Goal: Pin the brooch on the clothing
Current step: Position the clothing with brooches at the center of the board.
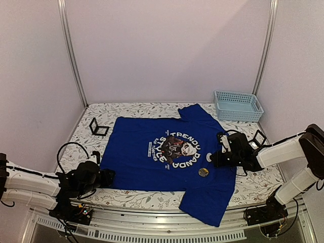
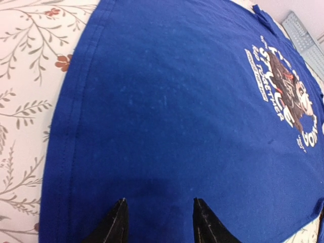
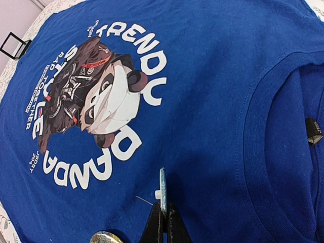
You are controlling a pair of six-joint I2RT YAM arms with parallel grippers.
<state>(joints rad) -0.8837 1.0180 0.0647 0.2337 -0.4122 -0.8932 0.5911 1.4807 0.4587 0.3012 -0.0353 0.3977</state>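
Awaiting pinning, a silver disc brooch [image 3: 163, 186] is clamped edge-on by the right gripper [image 3: 163, 212] above royal-blue T-shirt [image 3: 212, 101]; left gripper [image 2: 159, 202] half-open, empty.

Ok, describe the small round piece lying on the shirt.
Start at the blue T-shirt and find its round panda print. Just on the near side of that print, beside the right gripper, lies a small disc: gold-toned, the only loose thing on the fabric.

The top view looks down from high at 6 o'clock, holding the whole table [image 1: 126, 109]. Both wrist views skim the shirt [image 2: 177, 126] closely, sharing its print [image 3: 96, 106]: 2 o'clock left, 10 o'clock right.
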